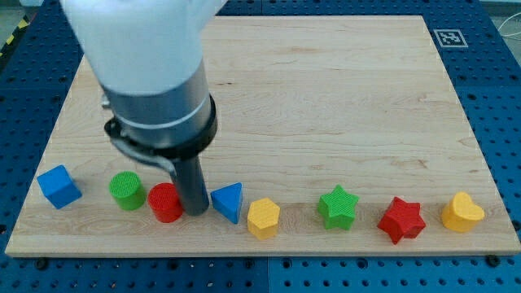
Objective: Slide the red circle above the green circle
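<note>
Moving at the view's bottom left, my tip (196, 212) touches the red circle (166, 202) on its right, with nothing held, being a bare rod; one green circle (126, 190) sits just left of the red; one blue cube (59, 186), one blue triangle (228, 202), one yellow hexagon (263, 218), one green star (338, 207), one red star (401, 219), one yellow heart (462, 212) line the wooden board (326, 98).

Eight blocks: two circles (126, 190), two stars (338, 207), cube (59, 186), triangle (229, 201), hexagon (263, 217), heart (462, 212).
</note>
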Action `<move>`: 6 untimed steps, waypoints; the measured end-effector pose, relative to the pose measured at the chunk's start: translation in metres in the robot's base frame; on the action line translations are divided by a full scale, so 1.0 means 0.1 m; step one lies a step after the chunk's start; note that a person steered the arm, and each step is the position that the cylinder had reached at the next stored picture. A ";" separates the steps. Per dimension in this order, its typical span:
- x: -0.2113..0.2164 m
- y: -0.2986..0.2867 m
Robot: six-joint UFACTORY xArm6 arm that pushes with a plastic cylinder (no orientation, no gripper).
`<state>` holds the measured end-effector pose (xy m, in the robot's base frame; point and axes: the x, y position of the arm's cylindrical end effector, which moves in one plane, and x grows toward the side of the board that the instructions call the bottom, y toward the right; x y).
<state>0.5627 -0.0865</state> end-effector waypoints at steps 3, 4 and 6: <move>-0.40 0.04; -0.20 0.04; 0.12 0.04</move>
<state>0.5749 -0.0828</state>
